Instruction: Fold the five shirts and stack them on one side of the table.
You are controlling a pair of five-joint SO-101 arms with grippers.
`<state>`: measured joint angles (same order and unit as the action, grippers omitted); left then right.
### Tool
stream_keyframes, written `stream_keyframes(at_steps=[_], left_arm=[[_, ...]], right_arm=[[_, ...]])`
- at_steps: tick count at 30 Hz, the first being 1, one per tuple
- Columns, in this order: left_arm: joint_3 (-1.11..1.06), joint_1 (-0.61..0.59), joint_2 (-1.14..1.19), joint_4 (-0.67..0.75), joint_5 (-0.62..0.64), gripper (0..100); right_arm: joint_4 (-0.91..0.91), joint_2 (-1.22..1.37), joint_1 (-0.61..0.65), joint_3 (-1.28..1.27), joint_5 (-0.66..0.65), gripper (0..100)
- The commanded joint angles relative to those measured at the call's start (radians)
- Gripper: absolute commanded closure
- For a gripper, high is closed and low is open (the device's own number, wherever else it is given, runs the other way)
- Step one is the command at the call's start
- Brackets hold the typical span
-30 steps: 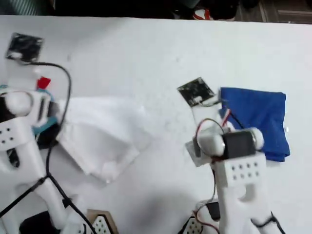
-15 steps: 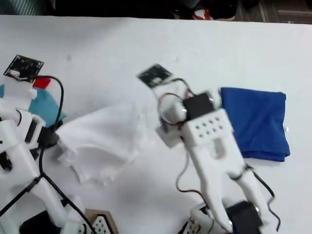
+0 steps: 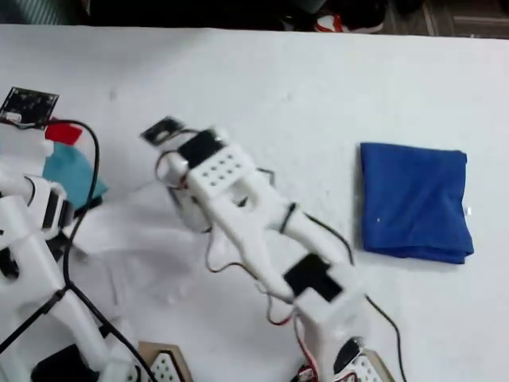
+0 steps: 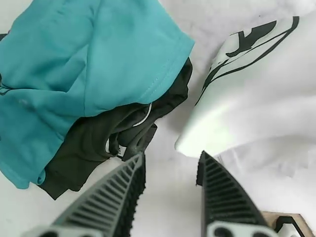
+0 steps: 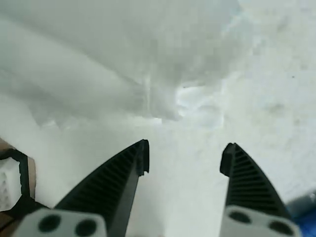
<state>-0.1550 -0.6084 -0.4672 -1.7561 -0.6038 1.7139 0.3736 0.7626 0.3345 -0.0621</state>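
A folded blue shirt (image 3: 413,200) lies flat at the table's right side. A crumpled white shirt (image 3: 147,231) sits left of centre, and my right arm (image 3: 238,211) stretches across the table so its wrist is over that shirt's far edge. My right gripper (image 5: 186,145) is open just above the white shirt (image 5: 113,74), holding nothing. At the far left is a teal shirt (image 3: 70,169). My left gripper (image 4: 170,158) is open over bare table, between the teal shirt (image 4: 84,64) lying on a dark shirt (image 4: 113,128) and the white shirt (image 4: 252,89) with its black print.
The white table (image 3: 318,87) has free room at the back and between the white and blue shirts. A black cable (image 3: 94,171) loops over the left arm (image 3: 32,239). A small red object (image 3: 65,134) sits by the teal shirt. Arm bases (image 3: 163,364) stand at the front edge.
My right arm has swung left from beside the blue shirt to over the white shirt. The white shirt has bunched up and shifted slightly left. The left arm drew back a little.
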Motion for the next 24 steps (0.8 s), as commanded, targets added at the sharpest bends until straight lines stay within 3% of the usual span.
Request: stream_keyframes(at_steps=[1, 8, 12, 13, 24], left_arm=[[0.014, -0.008, -0.025, 0.005, 0.009, 82], [0.015, -0.064, -0.025, 0.025, 0.077, 82], [0.015, -0.120, -0.025, 0.031, 0.098, 82], [0.015, -0.131, -0.025, 0.031, 0.098, 82], [0.014, -0.148, -0.025, 0.043, 0.098, 82]], right_arm=[[0.005, 0.085, 0.024, 0.098, 0.008, 75.4], [0.005, 0.283, 0.053, 0.238, 0.005, 76.9], [0.005, 0.351, 0.012, 0.298, -0.003, 97.9], [0.008, 0.351, -0.013, 0.316, -0.017, 98.9], [0.010, 0.105, -0.329, 0.342, -0.361, 98.0]])
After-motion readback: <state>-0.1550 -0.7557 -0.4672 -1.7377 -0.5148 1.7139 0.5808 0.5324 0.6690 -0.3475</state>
